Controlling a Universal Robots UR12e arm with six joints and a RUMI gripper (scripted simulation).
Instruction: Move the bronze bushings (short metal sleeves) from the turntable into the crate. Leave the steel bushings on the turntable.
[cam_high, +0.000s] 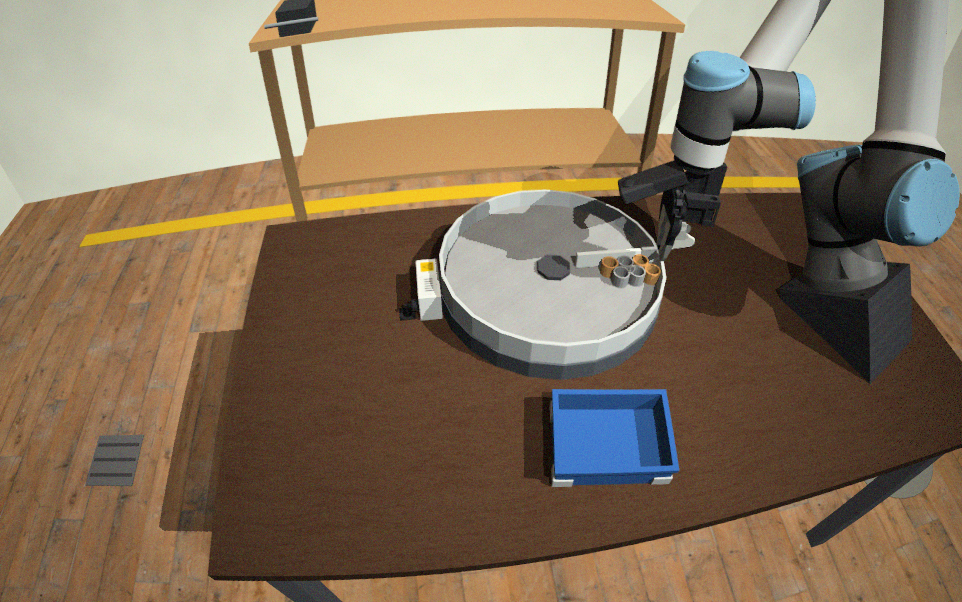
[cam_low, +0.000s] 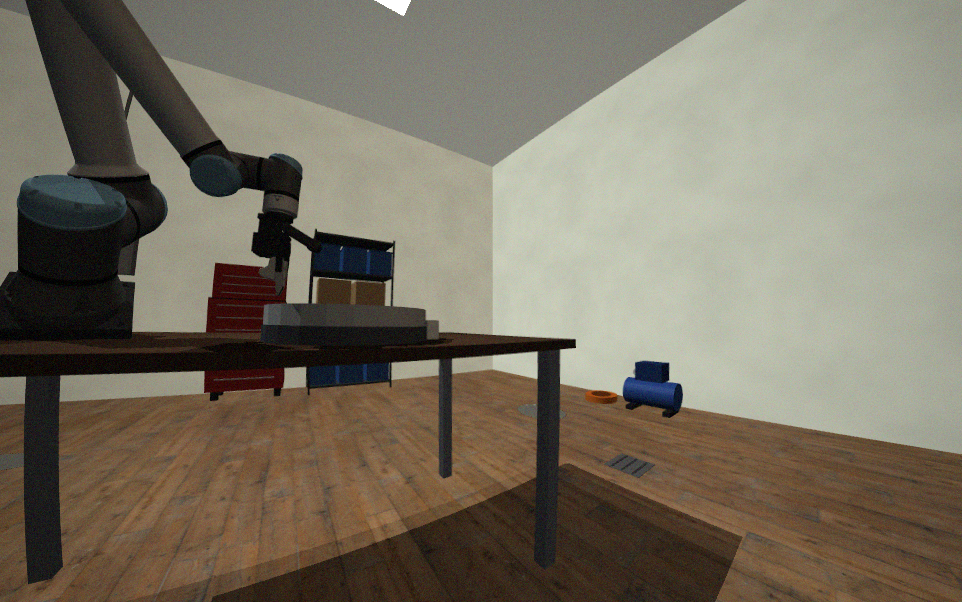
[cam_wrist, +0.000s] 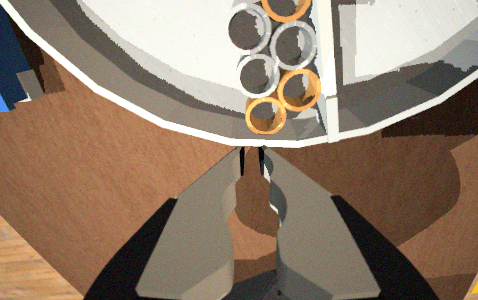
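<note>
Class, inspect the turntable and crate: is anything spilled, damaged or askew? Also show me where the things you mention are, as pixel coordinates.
Nothing stands out: six bushings stand upright together on the turntable (cam_high: 524, 305) (cam_wrist: 165, 55), and the crate (cam_high: 603, 436) sits level, with no spill or damage visible.

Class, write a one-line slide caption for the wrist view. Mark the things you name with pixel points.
Narrowly parted gripper fingers point toward bronze and steel bushings (cam_wrist: 274, 67) inside the turntable's rim (cam_wrist: 165, 123).

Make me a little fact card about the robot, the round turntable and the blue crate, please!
gripper: nearly shut, nothing held, above the turntable's edge
turntable: round, with a raised rim
bronze bushings: three, on the turntable
steel bushings: three, on the turntable
crate: blue, no bushings inside
still to move: all three bronze bushings
</note>
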